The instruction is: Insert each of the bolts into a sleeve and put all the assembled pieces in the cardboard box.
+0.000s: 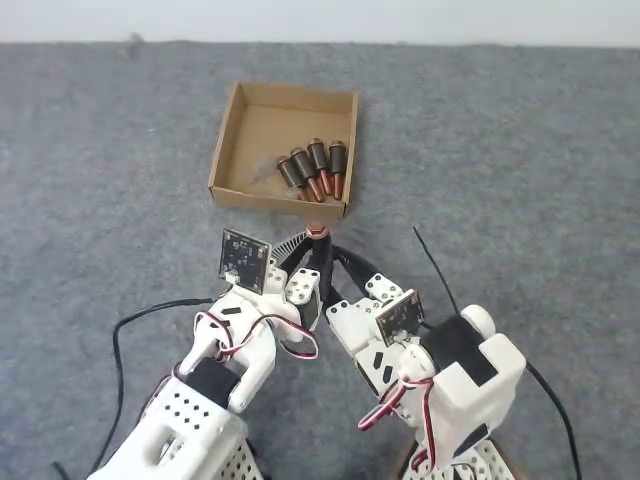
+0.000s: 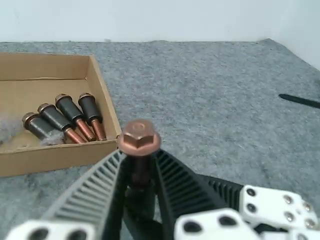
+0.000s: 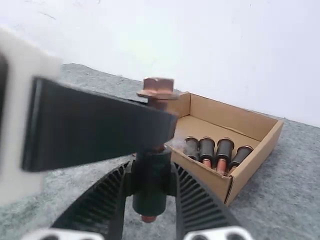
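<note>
The left jaws are clenched on the shank of a copper bolt, which is held upright just under its hex head. The right jaws are clamped around a black sleeve, through which the bolt is passed. Just beyond, four assembled pieces are laid side by side in the cardboard box on the grey table.

A copper bolt sits in a black sleeve between black ribbed fingers, and beyond them a plain brown box holds black-and-copper pieces on speckled grey carpet.
</note>
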Tool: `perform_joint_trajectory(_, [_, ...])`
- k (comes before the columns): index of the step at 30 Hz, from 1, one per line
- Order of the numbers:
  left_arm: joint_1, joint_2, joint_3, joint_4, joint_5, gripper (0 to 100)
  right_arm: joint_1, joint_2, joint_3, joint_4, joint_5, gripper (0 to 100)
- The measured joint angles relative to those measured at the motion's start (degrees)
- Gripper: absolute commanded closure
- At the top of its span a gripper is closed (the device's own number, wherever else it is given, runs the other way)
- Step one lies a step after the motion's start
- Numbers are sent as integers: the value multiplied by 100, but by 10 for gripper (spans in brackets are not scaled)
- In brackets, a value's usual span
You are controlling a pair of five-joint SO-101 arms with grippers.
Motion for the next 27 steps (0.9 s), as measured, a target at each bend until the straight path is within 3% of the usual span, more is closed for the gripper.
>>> perform_joint_trajectory(8, [0, 0, 97, 26, 0, 987, -18, 0, 0, 0, 0, 992])
perform_joint_trajectory(14, [0, -70, -26, 510, 0, 981, -26, 0, 0, 0, 0, 992])
perform_joint_trajectory(21, [0, -79, -123, 765, 0, 752, -26, 9, 0, 0, 0, 992])
perform_joint_trajectory(27, [0, -79, -220, 1020, 0, 732, -18, 9, 0, 9, 9, 992])
